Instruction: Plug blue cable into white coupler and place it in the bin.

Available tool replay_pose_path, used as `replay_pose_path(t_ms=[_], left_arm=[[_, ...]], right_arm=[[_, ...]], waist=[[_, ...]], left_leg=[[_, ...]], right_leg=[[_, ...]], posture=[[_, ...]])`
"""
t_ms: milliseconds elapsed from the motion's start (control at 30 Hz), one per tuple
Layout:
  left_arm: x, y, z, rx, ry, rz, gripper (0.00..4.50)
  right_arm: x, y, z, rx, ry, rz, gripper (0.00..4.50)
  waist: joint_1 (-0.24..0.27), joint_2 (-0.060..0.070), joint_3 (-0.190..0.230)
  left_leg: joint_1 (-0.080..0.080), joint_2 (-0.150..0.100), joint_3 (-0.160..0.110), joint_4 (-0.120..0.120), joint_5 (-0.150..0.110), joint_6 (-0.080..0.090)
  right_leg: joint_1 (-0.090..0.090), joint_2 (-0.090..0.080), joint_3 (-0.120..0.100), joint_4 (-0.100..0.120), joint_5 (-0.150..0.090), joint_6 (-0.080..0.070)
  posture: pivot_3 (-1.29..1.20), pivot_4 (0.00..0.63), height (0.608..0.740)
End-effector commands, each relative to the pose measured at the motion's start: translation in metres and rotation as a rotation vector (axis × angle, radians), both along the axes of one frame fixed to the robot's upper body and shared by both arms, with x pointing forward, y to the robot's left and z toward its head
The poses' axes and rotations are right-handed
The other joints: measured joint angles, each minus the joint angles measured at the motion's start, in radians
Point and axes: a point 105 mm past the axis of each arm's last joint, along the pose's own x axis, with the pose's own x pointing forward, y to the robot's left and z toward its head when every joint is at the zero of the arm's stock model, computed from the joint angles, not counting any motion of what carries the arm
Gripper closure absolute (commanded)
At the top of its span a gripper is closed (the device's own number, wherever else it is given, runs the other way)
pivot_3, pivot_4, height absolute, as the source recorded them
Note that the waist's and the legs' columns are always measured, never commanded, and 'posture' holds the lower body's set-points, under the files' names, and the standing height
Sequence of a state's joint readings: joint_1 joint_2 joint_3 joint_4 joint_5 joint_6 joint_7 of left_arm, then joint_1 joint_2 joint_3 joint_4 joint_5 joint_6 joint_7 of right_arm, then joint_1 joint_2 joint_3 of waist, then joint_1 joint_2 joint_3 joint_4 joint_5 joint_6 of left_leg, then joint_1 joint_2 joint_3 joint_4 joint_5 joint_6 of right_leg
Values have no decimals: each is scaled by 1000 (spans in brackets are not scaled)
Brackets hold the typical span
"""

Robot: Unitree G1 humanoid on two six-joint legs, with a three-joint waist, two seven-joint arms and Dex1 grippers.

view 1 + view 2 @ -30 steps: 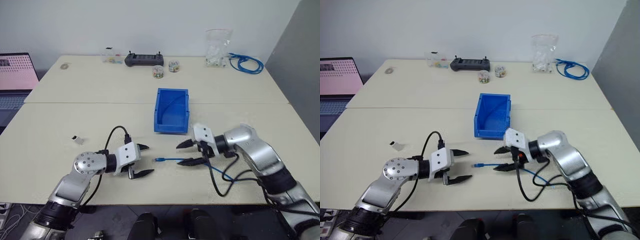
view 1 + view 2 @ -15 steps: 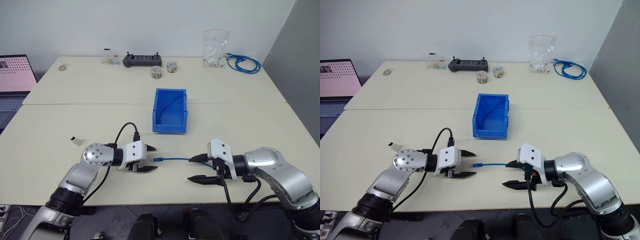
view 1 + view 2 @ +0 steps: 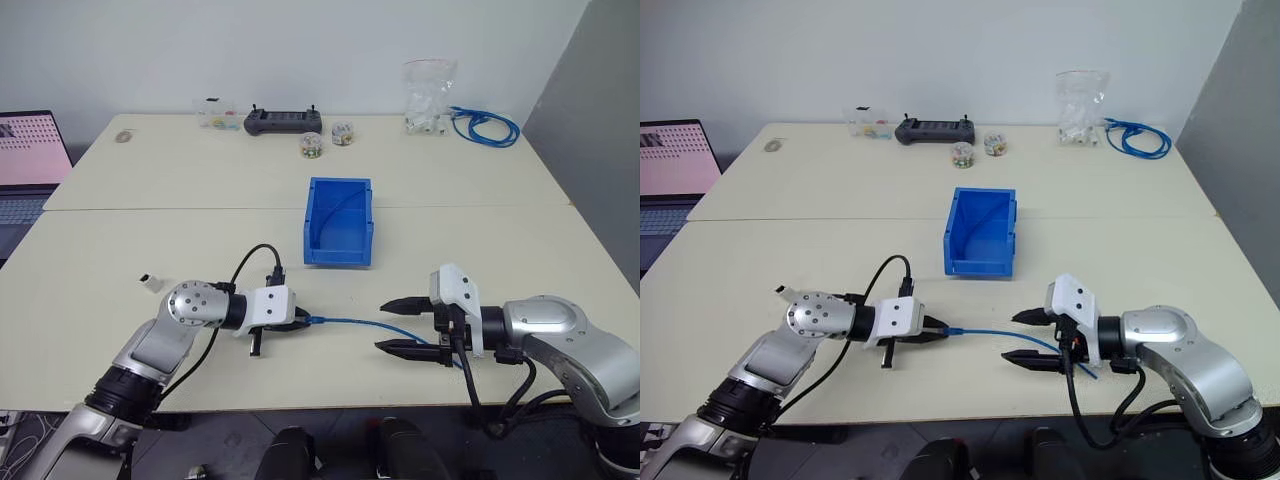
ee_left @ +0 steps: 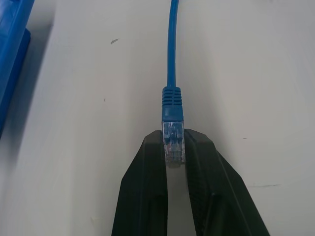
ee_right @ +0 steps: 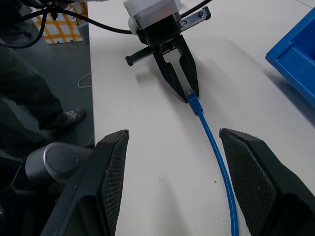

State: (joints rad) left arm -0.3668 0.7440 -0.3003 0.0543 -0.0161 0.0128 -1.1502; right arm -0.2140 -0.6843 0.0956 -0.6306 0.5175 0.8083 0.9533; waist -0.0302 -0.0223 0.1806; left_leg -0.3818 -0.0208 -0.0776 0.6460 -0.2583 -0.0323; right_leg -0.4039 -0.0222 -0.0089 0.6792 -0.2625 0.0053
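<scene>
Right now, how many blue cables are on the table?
2. One blue cable lies at the near edge, its plug pinched in the left gripper. A coiled bundle sits at the far right corner beside the clear bag.

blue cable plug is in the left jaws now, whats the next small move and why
Probably lift the plug and carry it toward the right gripper. The left gripper is shut on the blue cable by its clear plug, the right gripper stands open, and the coupler lies apart on the table.
</scene>
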Motion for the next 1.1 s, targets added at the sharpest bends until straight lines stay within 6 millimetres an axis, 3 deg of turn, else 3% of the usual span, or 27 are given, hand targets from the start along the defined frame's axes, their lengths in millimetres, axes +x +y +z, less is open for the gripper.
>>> replay_pose_path(t_ms=[33, 233, 367, 500, 633, 900, 1100], left_arm=[[-2, -2, -1, -44, 128, 73, 4263], [-7, -39, 35, -269, 300, 71, 4263], [-6, -56, 62, -434, 441, 76, 4263], [-8, -62, 93, -590, 601, 59, 4263], [-17, -63, 117, -712, 761, 2, 4263], [-34, -62, 128, -772, 917, -37, 4263], [-35, -64, 132, -805, 934, -27, 4263]], right_arm=[[-7, 2, 14, 40, -50, -1, 1407], [-23, 0, 18, 82, -32, 26, 1407], [-34, -1, 20, 133, 89, 49, 1407], [-35, -2, 23, 165, 156, 14, 1407], [-23, -5, 31, 242, 168, -69, 1407], [6, -3, 57, 488, 198, -156, 1407], [11, 11, 70, 582, 232, -116, 1407]], waist=[[0, 0, 0], [2, -1, 1], [3, -2, 1], [-2, -2, 2], [-3, -3, 2], [0, -3, 2], [-1, -2, 2]], left_leg=[[0, 0, 0, 0, 0, 0], [-2, -1, -1, 1, 0, 0], [-3, -1, -1, 1, 0, 0], [-2, 0, -1, 1, 0, 0], [-2, 0, -1, 1, 0, 0], [-2, 0, -1, 1, 0, 0], [-2, 0, -1, 1, 0, 0]], right_leg=[[0, 0, 0, 0, 0, 0], [0, 0, -1, 0, 0, 1], [0, 0, -1, -1, 0, 1], [0, 0, -1, 0, 0, 1], [0, 1, -1, 0, 0, 1], [0, 0, 1, 0, 0, 1], [-1, 0, 2, 0, 0, 1]], posture=[[0, 150, 740], [0, 150, 740], [0, 150, 740], [0, 150, 740], [0, 150, 740], [0, 150, 740], [0, 150, 740]])
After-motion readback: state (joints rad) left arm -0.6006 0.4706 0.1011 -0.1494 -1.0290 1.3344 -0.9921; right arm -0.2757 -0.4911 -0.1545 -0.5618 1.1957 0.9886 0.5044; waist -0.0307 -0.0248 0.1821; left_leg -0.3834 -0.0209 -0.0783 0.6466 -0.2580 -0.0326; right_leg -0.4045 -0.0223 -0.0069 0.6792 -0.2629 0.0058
